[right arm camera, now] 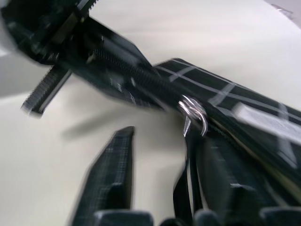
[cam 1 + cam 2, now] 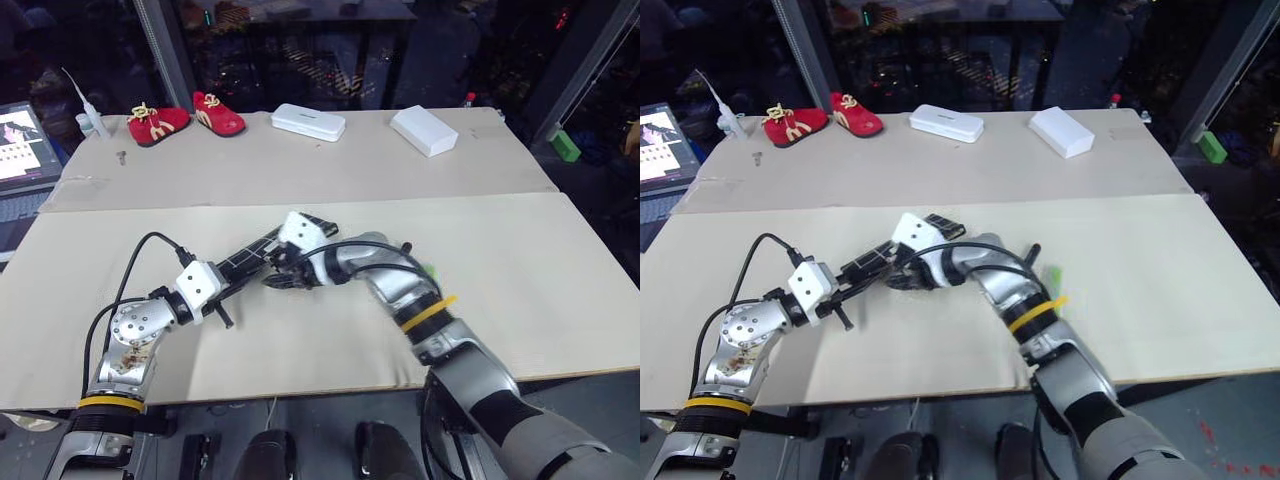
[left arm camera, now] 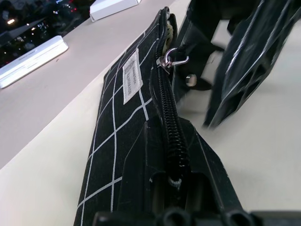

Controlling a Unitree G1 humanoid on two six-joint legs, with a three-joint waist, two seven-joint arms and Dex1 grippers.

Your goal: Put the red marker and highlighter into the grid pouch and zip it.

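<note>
The grid pouch (image 3: 113, 117) lies lifted at mid-table, black with white lines and a small white label. My left gripper (image 2: 240, 265) is shut on its near end. The zipper slider with a metal ring (image 3: 167, 59) sits partway along the top edge. My right gripper (image 1: 157, 141) is open right beside that ring and its black loop pull, gripping nothing. The highlighter (image 2: 430, 270) peeks out light green from behind my right forearm. A slim black stick (image 2: 1033, 250) next to it looks like the red marker, its red end hidden.
Two white boxes (image 2: 308, 122) (image 2: 424, 130) lie at the back of the table. A pair of red shoes (image 2: 185, 118) and a squeeze bottle (image 2: 90, 118) stand at the back left. A laptop (image 2: 20, 145) sits off the left edge.
</note>
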